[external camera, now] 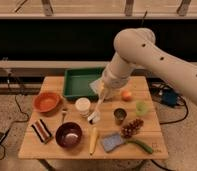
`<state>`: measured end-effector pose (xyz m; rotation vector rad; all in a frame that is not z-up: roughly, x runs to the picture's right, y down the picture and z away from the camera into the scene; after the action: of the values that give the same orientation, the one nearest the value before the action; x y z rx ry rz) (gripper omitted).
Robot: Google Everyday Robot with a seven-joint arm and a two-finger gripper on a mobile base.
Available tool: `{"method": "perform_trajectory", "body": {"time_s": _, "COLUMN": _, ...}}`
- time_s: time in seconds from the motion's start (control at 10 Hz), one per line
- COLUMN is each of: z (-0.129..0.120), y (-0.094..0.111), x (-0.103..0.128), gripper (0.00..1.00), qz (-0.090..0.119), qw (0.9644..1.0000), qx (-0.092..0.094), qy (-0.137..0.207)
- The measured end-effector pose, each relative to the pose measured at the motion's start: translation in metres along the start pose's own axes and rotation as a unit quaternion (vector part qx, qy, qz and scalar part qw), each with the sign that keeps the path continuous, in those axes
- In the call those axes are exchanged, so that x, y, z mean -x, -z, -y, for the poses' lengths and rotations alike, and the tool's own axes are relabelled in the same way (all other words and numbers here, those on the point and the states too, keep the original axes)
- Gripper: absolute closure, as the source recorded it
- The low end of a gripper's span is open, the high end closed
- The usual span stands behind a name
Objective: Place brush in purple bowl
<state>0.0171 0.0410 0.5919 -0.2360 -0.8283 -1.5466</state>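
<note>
The brush [97,109] hangs slanted over the middle of the wooden table [156,134], with its slim whitish handle up and its round head low beside a white cup [83,106]. My gripper [103,90] is shut on the top of the handle, in front of the green tray [83,81]. The purple bowl [68,135] stands at the front left of the table, down and to the left of the brush head. It has nothing in it.
An orange bowl [47,102] sits at the left, a striped item [41,130] in front of it. A metal cup [120,116], an orange fruit [126,95], a green cup [142,107], a dark cluster [132,127], a yellow vegetable [94,140], a grey-blue sponge [111,142] and a green vegetable [140,145] fill the middle and right.
</note>
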Motion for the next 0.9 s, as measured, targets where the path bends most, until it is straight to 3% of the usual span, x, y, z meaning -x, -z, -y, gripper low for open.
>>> {"method": "perform_trajectory", "body": {"time_s": 0.2, "z": 0.021, "y": -0.011, "x": 0.007, "gripper": 0.99, "qz": 0.013, "qw": 0.9997, "qx": 0.001, "qy": 0.019}}
{"method": "perform_trajectory", "body": {"time_s": 0.5, "z": 0.049, "y": -0.043, "x": 0.015, "gripper": 0.99, "qz": 0.043, "qw": 0.9981, "qx": 0.006, "qy": 0.044}}
{"method": "perform_trajectory", "body": {"time_s": 0.9, "z": 0.068, "y": -0.059, "x": 0.01, "gripper": 0.99, "qz": 0.06, "qw": 0.9968, "qx": 0.008, "qy": 0.052}}
